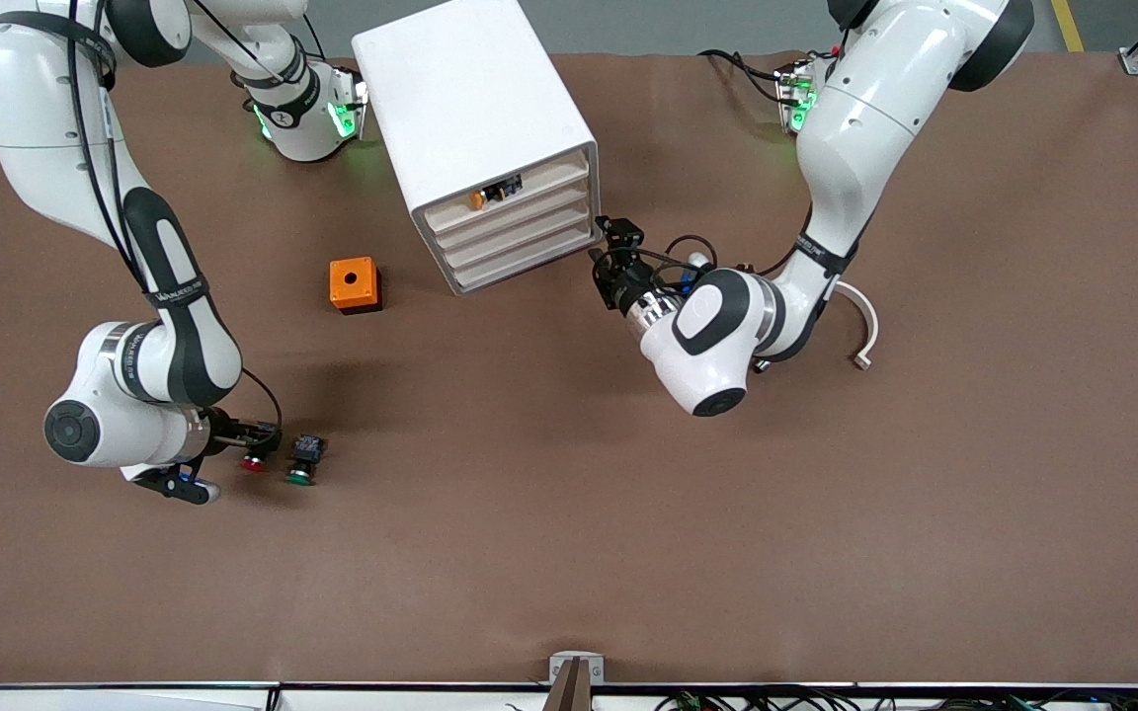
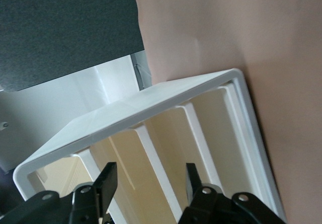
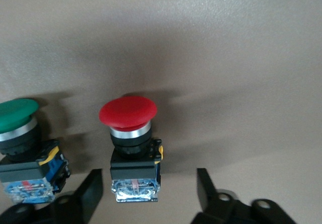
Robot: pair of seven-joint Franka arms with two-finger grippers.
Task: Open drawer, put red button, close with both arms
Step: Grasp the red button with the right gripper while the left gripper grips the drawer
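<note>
Red button point(image 3: 132, 143): lying on its side on the table point(image 1: 569, 553), toward the right arm's end — sitting between the spread fingers of the right gripper point(image 3: 146, 194), neither finger touching it.
Right gripper: hanging low over the table, jaws standing wide open, gripping nothing.
Green button point(image 3: 22, 143): lying just beside the red one, outside the fingers.
Drawer point(image 1: 520, 210): sitting flush in the white cabinet point(image 1: 475, 109), second from the top.
Left gripper point(image 2: 148, 183): hovering just in front of the cabinet's drawer fronts, fingers parted — holding nothing.
Orange box point(image 1: 354, 284): resting near the cabinet.
</note>
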